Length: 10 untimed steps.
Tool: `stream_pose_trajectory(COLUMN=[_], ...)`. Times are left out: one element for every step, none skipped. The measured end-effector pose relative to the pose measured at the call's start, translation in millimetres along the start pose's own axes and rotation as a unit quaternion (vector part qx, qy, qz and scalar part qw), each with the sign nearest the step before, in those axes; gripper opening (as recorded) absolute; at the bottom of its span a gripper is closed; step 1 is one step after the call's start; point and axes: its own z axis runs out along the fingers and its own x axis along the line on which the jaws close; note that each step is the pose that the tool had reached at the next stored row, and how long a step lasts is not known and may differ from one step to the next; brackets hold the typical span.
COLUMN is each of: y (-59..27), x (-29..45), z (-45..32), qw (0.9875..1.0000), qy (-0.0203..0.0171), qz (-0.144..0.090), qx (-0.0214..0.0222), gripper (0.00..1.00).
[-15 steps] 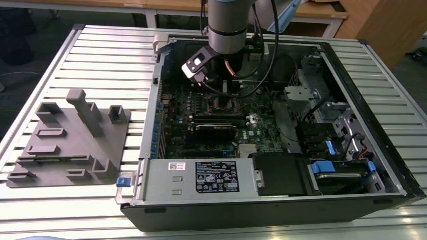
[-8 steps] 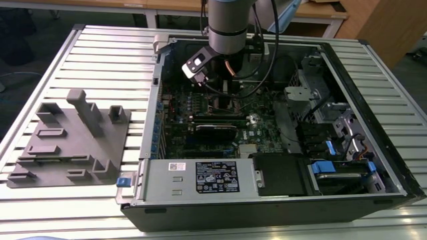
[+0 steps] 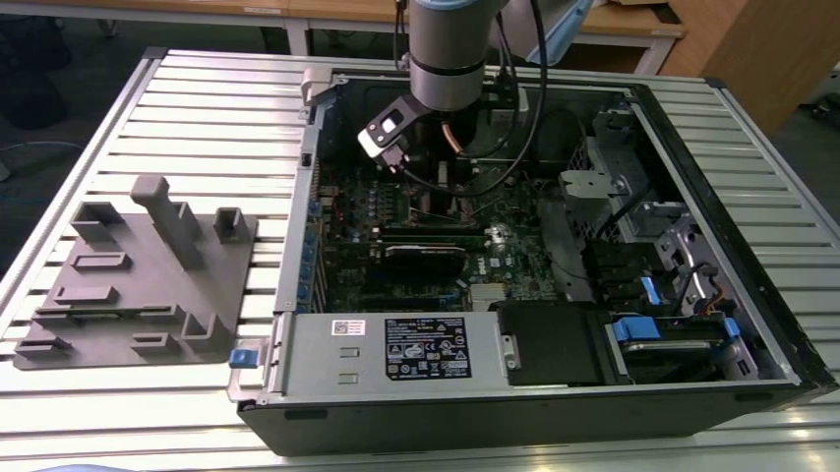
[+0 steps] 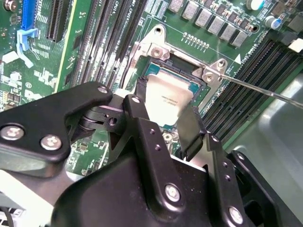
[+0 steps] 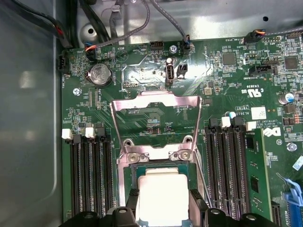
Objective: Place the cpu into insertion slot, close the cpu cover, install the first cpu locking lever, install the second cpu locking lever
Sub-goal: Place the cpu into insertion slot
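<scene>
On the slatted metal table (image 3: pixel 197 108) lies an open computer case (image 3: pixel 525 425), side panel off. A grey moulded fixture plate (image 3: pixel 132 285) sits beside it, toward the exterior view's left and apart from it. My arm (image 3: pixel 453 49) comes down into the far half of the case, over the green motherboard (image 3: pixel 393 211). A grey power supply box (image 3: pixel 329 354) occupies the near edge.

Item one, jaws. My gripper (image 4: pixel 168 106) is closed down to the width of the cpu (image 4: pixel 170 92). One black finger (image 4: pixel 142 90) lies against one edge and the other against the opposite edge. In the first wrist view the same two fingers flank the chip (image 5: pixel 163 189) on both sides. I record this as a grip on the cpu.

Item two, position. The cpu is level and lies within the insertion slot (image 4: pixel 182 72), square to its frame. Whether it is fully seated or a hair above the contacts, I cannot tell.

Item three, cover. The cpu cover (image 5: pixel 156 97) is swung open, folded back from its hinge and lying over the board, with bare circuit showing through its cut-out.

Item four, levers. One thin locking lever (image 4: pixel 255 87) stands free of its catch, angled away from the socket corner.

Item five, surroundings. Black memory slots (image 5: pixel 90 175) run along both sides of the socket. A coin cell (image 5: pixel 98 74) sits beyond the open cover.
</scene>
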Motion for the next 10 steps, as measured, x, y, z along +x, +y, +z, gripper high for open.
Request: stream_pose_trajectory(y=[-0.1, -0.2, -0.3, -0.4, -0.5, -0.5, -0.5, -0.5, -0.5, -0.5], x=[0.0, 0.1, 0.2, 0.4, 0.5, 0.7, 0.7, 0.7, 0.7, 0.7], z=[0.9, 1.7, 2.6, 3.5, 4.0, 4.3, 4.3, 4.3, 4.4, 4.3], qw=[1.0, 1.0, 1.0, 1.0, 1.0, 1.0, 1.0, 1.0, 1.0, 1.0], qy=[0.0, 0.0, -0.0001, -0.0002, -0.0003, 0.0, 0.0, -0.0001, 0.0, -0.0001], qz=[0.0, 0.0, 0.0, 0.0, 0.0, 0.0, 0.0, 0.0, 0.0, 0.0], qx=[0.0, 0.0, 0.0, 0.0001, 0.0001, 0.0, 0.0, 0.0, 0.0, 0.0], gripper=[0.53, 0.53, 0.53, 0.53, 0.53, 0.53, 0.53, 0.53, 0.53, 0.53])
